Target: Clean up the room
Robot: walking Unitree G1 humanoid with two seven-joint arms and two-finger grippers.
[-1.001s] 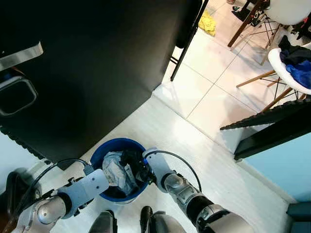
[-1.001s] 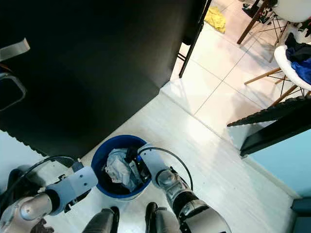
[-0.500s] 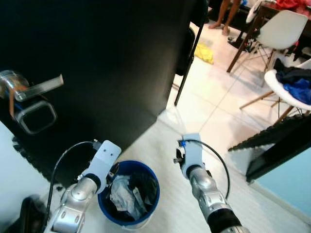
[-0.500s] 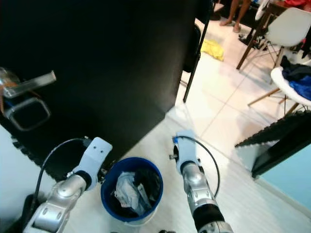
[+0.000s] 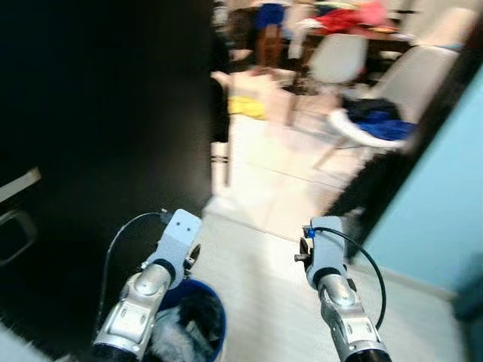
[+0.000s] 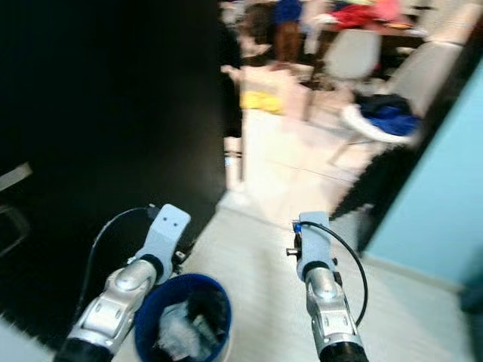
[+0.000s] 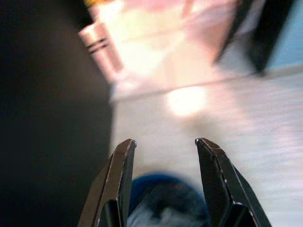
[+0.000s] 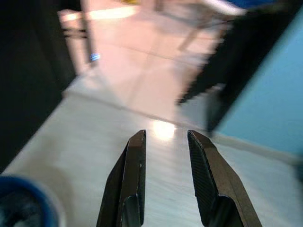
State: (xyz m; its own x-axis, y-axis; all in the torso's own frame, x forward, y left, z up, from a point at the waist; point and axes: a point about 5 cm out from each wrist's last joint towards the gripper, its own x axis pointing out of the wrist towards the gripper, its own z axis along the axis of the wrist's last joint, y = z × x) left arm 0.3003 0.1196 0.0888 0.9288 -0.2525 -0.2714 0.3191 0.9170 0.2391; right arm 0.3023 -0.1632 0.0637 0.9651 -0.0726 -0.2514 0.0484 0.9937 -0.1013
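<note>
Head views (blurred): A round blue bucket (image 6: pixel 181 320) stands on the pale floor (image 5: pixel 264 302) beside a matte black door (image 5: pixel 98 136). It holds crumpled grey and dark cloth (image 6: pixel 177 328). The left arm (image 5: pixel 143 302), silver metal with a flat pale wrist block, reaches over the bucket's near rim. The right arm (image 5: pixel 336 302) extends over bare floor, well apart from the bucket, with a black cable looped at its wrist. Beyond the doorway, glossy pale tiles carry white shell chairs (image 5: pixel 377 121) on thin legs; one holds dark and blue clothing (image 5: pixel 377 121). A yellow cloth (image 5: pixel 245 107) lies on the tiles farther back. A light blue wall (image 5: pixel 445 188) stands on the right.

Left wrist view: The left gripper (image 7: pixel 163 146) has its two tapered black fingers (image 7: pixel 118 184) spread, holding nothing. The bucket's blue rim (image 7: pixel 165 182) lies between and below them.

Right wrist view: The right gripper (image 8: pixel 165 137) has its fingers (image 8: pixel 132 179) parted, empty, above the ribbed pale floor. The bucket's edge (image 8: pixel 23 198) sits at one corner.
</note>
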